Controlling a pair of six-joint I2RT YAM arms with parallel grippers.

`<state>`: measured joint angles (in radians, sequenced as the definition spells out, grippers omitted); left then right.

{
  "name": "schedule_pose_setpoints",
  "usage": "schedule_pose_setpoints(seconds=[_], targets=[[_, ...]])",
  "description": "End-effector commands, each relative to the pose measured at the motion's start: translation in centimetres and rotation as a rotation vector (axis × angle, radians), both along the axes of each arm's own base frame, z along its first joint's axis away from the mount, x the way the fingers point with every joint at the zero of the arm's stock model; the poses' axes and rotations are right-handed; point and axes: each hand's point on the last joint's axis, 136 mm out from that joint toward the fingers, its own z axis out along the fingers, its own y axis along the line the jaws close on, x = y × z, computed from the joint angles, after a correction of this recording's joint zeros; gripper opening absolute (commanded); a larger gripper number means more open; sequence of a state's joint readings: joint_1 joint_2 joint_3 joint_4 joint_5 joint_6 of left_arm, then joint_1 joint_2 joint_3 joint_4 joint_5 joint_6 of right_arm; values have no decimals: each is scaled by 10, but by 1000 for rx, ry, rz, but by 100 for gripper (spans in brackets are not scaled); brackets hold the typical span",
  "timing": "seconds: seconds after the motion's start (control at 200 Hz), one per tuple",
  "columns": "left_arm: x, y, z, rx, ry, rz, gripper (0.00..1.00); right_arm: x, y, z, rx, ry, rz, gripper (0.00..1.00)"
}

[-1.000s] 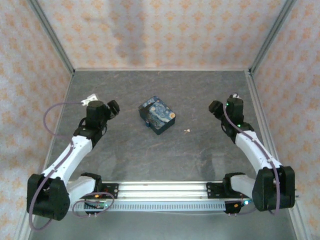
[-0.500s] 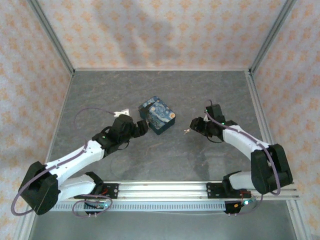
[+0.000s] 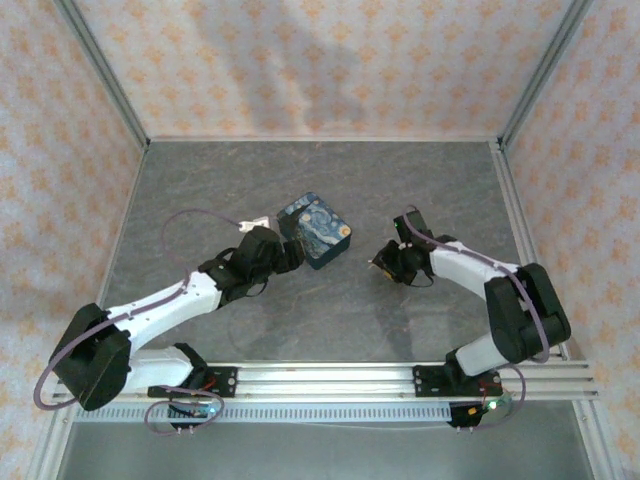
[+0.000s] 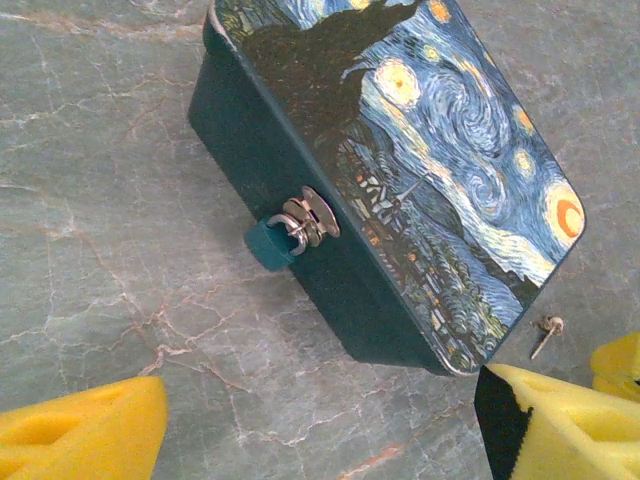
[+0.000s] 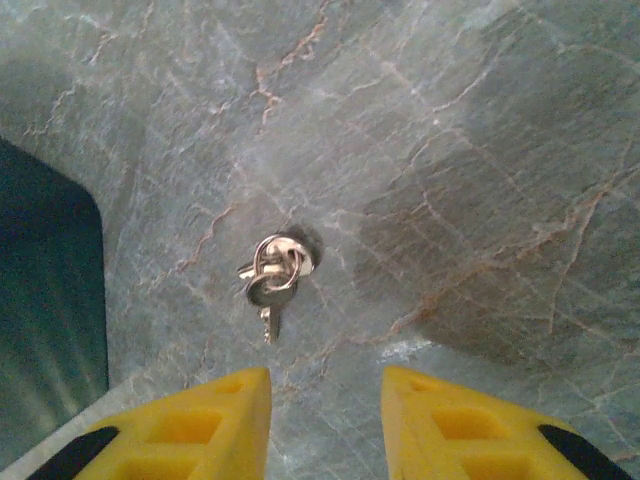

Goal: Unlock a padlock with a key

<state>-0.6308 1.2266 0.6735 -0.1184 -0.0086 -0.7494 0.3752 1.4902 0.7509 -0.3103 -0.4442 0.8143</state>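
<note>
L hand hovers well up, just beside the near-left side of the Starry-Night tin box, prob. so its wrist cam faces the latch side. It's open wide w/ nothing in it. Its yellow foam pads are well apart at the bottom corners of the L wrist view. The box is ahead of the gap, not touched.

The padlock is a small teal body hanging by its shackle through the silver hasp, mid-length on the box's dark side wall. The box lies flat on the grey marbled counter, lid up.

R hand hovers right over the key, which lies loose on the counter just right of the box, near it but apart. Fingers are spread and empty. The key is just ahead of the gap, a bit toward the pad on the view's left. Looks lined up for a pinch pickup, tho prob. needs a small sideways shift first.

Hard to make out:
- Keyhole isn't visible, and the padlock is half behind the hasp.
- The key is bunched on its ring. One key or two, can't tell.
- From above, the key's spot is under the R hand, and the padlock is too small to read there.
- Both wrist views cut the fingers off at the frame edge.
</note>
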Motion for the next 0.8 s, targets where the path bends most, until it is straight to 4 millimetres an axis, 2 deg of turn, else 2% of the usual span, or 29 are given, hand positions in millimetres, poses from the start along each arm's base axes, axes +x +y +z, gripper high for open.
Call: schedule_pose_setpoints(seconds=[0.0, 0.25, 0.791], targets=[[0, 5, 3, 8, -17, 38, 82, 8, -1, -1, 3, 37, -95, 32], [-7, 15, -1, 17, -23, 57, 82, 17, 2, -10, 0, 58, -132, 33], [-12, 18, -12, 12, -12, 64, 82, 36, -14, -18, -80, 31, -250, 38]])
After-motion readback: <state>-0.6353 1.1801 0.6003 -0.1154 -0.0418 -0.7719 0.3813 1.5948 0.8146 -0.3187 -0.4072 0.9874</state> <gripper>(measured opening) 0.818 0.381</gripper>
